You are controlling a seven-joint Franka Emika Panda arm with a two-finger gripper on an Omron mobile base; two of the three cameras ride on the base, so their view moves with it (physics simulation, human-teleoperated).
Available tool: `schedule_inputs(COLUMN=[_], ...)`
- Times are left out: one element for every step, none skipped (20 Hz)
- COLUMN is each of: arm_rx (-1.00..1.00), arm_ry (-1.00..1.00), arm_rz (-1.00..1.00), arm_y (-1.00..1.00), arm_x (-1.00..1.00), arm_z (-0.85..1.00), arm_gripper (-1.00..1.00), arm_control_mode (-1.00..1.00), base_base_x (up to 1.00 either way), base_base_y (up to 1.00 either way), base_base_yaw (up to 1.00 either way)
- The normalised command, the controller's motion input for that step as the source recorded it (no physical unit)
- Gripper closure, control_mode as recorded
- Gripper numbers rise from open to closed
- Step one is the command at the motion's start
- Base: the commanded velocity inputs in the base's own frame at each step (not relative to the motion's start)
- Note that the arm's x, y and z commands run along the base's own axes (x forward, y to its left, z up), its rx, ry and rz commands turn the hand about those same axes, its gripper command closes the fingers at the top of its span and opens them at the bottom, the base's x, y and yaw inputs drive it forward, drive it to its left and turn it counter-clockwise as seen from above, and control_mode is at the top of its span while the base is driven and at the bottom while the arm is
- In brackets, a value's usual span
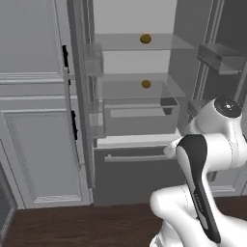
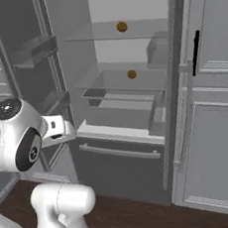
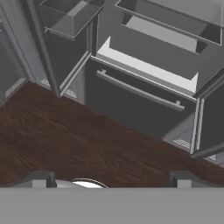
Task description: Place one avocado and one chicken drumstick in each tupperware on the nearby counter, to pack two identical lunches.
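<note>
Two avocados lie inside the open fridge. One avocado [image 1: 145, 38] [image 2: 122, 26] is on the upper glass shelf, and the other avocado [image 1: 146, 84] [image 2: 131, 75] is on the shelf below it. My gripper [image 3: 111, 179] is open, its fingertips [image 3: 39, 177] far apart with nothing between them. It hangs in front of the fridge, aimed down at the wooden floor. The chicken drumstick, the tupperware and the counter are out of view.
A grey fridge drawer [image 1: 140, 118] [image 3: 153, 48] sits under the shelves, above a lower drawer with a long bar handle [image 3: 140, 91]. Both fridge doors [image 1: 89, 96] [image 2: 35, 54] stand open with bins. Tall grey cabinets [image 1: 34, 120] [image 2: 217, 125] flank the fridge. Dark wooden floor [image 3: 65, 140] lies below.
</note>
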Motion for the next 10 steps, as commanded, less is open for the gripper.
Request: schedule_inputs(arm_rx=[0.0, 0.0, 0.0, 0.0, 0.0, 0.0, 0.0, 0.0, 0.0, 0.0], arm_ry=[0.0, 0.0, 0.0, 0.0, 0.0, 0.0, 0.0, 0.0, 0.0, 0.0], arm_rz=[0.0, 0.0, 0.0, 0.0, 0.0, 0.0, 0.0, 0.0, 0.0, 0.0], arm_y=[0.0, 0.0, 0.0, 0.0, 0.0, 0.0, 0.0, 0.0, 0.0, 0.0], arm_x=[0.0, 0.0, 0.0, 0.0, 0.0, 0.0, 0.0, 0.0, 0.0, 0.0], arm_z=[0.0, 0.0, 0.0, 0.0, 0.0, 0.0, 0.0, 0.0, 0.0, 0.0], arm_gripper=[-1.0, -1.0, -1.0, -1.0, -1.0, -1.0, -1.0, -1.0, -1.0, -1.0], arm_control_mode=[1.0, 1.0, 1.0, 1.0, 1.0, 1.0, 1.0, 1.0, 1.0, 1.0], base_base_x=[0.3, 0.35, 0.41, 0.44, 0.57, 0.71, 0.78, 0.86, 0.93, 0.96], base_base_y=[-0.19, -0.16, -0.11, -0.09, 0.0, 0.0, 0.0, 0.0, 0.0, 0.0], base_base_yaw=[-0.45, -0.43, -0.41, -0.39, -0.37, -0.32, -0.29, -0.25, -0.22, -0.2])
